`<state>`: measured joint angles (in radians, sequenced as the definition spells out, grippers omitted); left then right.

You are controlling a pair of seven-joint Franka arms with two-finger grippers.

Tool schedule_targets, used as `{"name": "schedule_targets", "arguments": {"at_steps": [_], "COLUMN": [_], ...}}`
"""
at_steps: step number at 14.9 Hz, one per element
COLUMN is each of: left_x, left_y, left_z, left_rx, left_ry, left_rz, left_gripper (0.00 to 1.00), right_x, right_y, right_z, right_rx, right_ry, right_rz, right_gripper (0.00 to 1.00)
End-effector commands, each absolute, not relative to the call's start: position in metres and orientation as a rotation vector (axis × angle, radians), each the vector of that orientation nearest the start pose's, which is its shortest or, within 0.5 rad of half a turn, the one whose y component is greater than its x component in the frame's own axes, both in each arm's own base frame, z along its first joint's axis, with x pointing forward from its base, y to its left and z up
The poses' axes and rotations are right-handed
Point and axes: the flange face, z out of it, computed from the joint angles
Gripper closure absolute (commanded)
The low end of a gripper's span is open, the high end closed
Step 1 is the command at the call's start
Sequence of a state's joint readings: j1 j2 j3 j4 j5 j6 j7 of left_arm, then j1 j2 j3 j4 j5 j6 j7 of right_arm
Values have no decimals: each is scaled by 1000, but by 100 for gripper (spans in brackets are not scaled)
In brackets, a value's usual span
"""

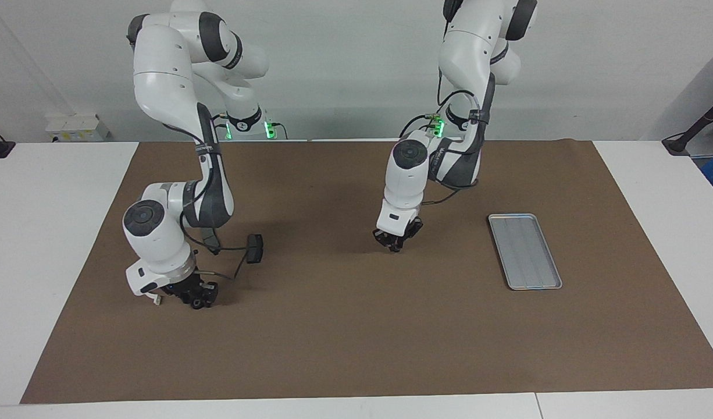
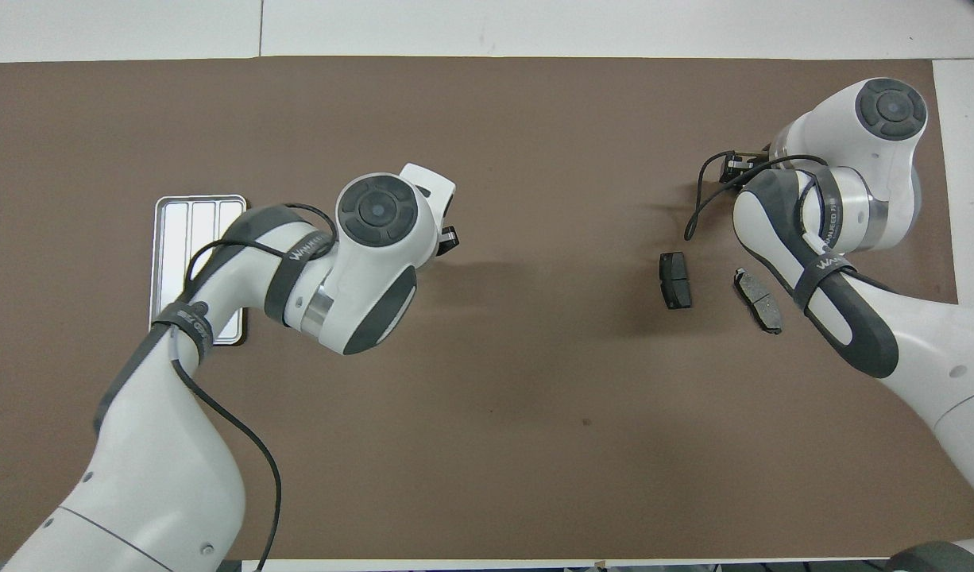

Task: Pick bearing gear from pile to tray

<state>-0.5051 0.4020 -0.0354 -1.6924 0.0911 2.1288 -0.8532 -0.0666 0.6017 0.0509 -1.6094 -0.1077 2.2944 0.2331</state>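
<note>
The left gripper, fingertips a little apart, hung over the brown mat beside the tray; whether the right gripper, by the dark pads, gripped anything could not be told.

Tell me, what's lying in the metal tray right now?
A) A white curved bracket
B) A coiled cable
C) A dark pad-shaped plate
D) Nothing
D: in the facing view the tray shows only its bare ribbed floor, and both dark plates lie on the mat toward the right arm's end.
</note>
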Motion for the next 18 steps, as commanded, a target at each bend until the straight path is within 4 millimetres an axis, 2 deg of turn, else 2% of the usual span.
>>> {"name": "schedule_targets", "arguments": {"at_steps": [1,2,3,4,7,9,10,12,14,15,16,17,18], "left_x": [608,614,623,626,629,627,626,617,592,579,568,561,558], "left_y": [-268,-240,-193,-159,-56,5,25,50,50,46,44,37,33], "left_z": [453,471,487,496,509,510,509,497,457,440,428,419,416], "left_rx": [-3057,-3052,-3046,-3046,-3035,-3038,-3038,-3049,-3057,-3081,-3104,-3108,-3110], "left_ry": [-350,-296,-249,-171,71,145,168,130,124,100,58,25,-30], "left_rz": [-109,-95,-85,-66,41,74,71,44,-23,-70,-89,-81,-77], "left_gripper": [100,100,100,100,100,100,100,100,100,100,100,100,100], "right_x": [706,706,706,706,706,710,711,708,700,692,683,678,671], "right_y": [-27,-25,-25,-24,-18,-8,2,22,36,59,87,115,148], "right_z": [277,277,277,278,286,310,327,354,376,382,392,400,400], "right_rx": [-3178,-3177,-3176,-3176,-3188,-3214,-3233,-3297,-3309,-3306,-3298,-3263,-3208], "right_ry": [264,263,267,265,253,237,219,149,143,163,278,462,611], "right_rz": [-153,-153,-153,-148,-111,-23,33,80,98,150,172,167,178], "right_gripper": [62,74,87,92,99,100,100,100,100,100,100,100,100]}}
